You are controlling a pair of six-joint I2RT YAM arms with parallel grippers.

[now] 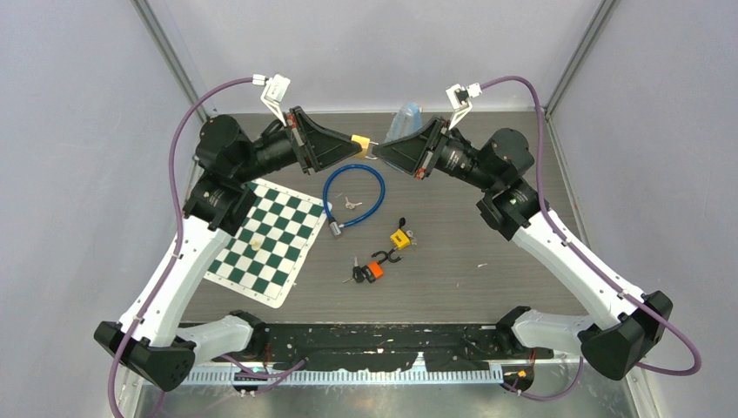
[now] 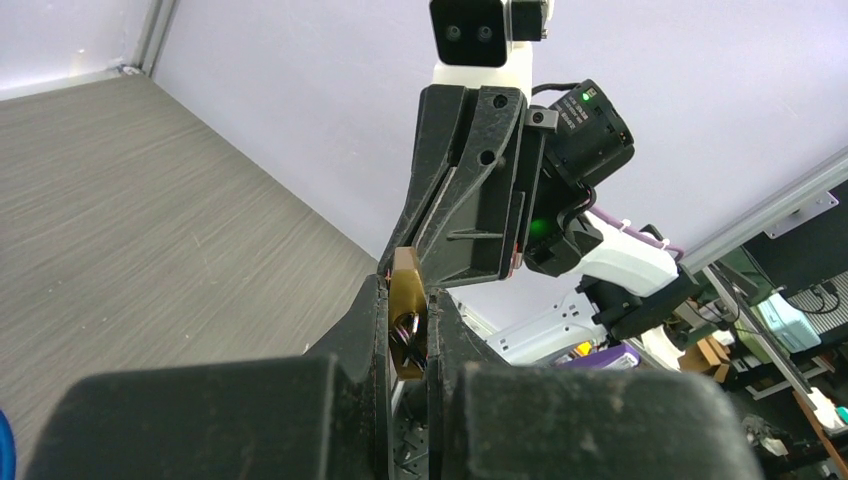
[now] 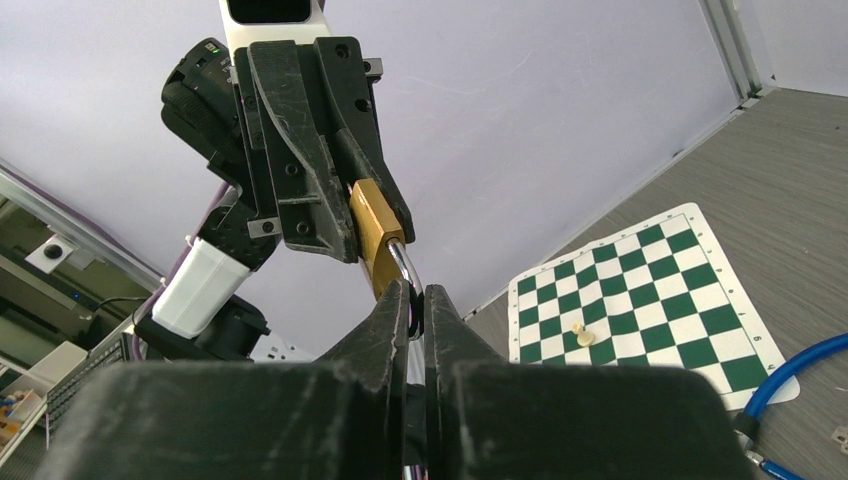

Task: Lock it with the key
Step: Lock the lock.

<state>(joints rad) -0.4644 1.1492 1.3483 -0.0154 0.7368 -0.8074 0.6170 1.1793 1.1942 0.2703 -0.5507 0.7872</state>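
"What sort of room was it, then?"

"A robotics lab, I'd say. Two robot arms (image 1: 165, 279) were bolted along the bottom of the overhead view to a grey wood-grain table (image 1: 487, 218). It was boxed in by plain pale walls (image 1: 78, 131), with bare metal frame posts (image 1: 170, 52) at the upper corners."

"Anything else?"

"Purple cables (image 1: 178, 157) looped out from the arms. Past the enclosure, at the lower right of the left wrist view, stood a dark screen (image 2: 815, 240) and a cluttered desk (image 2: 720, 345). What looked like a keyboard (image 3: 95, 365) lay at the lower left of the right wrist view."
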